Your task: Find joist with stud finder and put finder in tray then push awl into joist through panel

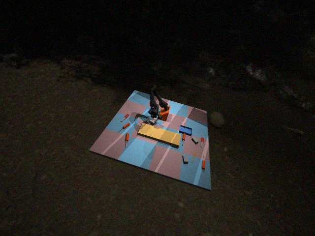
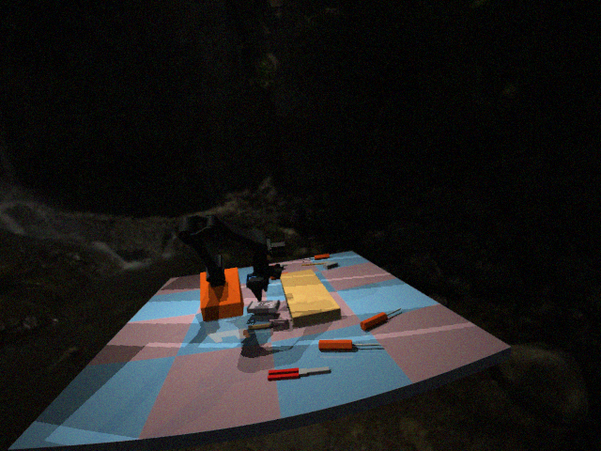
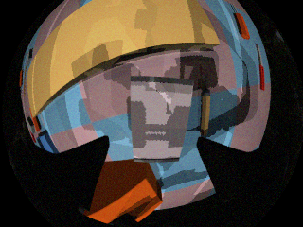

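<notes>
The stud finder is a light grey block beside the panel, on the arm's side. My gripper is open and empty, just above the stud finder, which shows between and beyond the fingertips in the wrist view. The awl has a yellow-brown handle and lies next to the stud finder. The floor panel is a long yellow slab. The blue tray is empty, near the panel's far end. The joist is hidden.
The orange base block stands beside the gripper. Orange screwdrivers and red-handled tools lie around the panel. Grey blocks and a thin yellow stick lie beyond its tray end.
</notes>
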Robot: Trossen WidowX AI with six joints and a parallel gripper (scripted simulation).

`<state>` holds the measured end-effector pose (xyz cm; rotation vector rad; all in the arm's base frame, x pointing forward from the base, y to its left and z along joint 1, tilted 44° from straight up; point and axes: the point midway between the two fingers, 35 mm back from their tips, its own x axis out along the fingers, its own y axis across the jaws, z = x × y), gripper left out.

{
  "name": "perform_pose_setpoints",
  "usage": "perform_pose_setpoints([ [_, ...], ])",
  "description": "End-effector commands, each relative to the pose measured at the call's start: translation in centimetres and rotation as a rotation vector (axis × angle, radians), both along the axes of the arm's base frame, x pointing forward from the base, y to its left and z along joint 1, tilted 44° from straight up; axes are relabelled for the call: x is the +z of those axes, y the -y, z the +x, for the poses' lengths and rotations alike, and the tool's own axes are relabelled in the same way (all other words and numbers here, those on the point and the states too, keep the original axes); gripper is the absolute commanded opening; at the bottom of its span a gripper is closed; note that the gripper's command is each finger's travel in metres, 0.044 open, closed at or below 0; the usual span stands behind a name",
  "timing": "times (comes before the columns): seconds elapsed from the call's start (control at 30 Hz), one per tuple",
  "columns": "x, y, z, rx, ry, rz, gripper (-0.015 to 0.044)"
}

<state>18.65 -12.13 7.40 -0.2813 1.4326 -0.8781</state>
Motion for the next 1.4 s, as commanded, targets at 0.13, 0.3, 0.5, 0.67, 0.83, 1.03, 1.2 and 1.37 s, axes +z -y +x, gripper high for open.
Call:
perform_pose_setpoints([
  [0.13,0.4,0.3,-0.4,-0.001,-0.003,-0.01,0.044],
  [0.3,0.5,0.4,-0.6,-0.001,-0.003,-0.011,0.044],
  [0.5,-0.2,1.0,-0.5,-0.001,-0.003,-0.009,0.044],
  [0.67,-0.8,1.5,-0.5,-0.001,-0.002,-0.009,0.044],
  [0.83,-1.4,2.1,-0.5,-0.001,-0.002,-0.009,0.044],
  [1.03,-2.0,2.8,-0.6,-0.002,-0.002,-0.01,0.044],
  [1.2,-2.6,3.4,-0.7,-0.002,-0.002,-0.011,0.044],
  [1.37,-3.1,3.9,-0.8,-0.001,-0.003,-0.013,0.044],
])
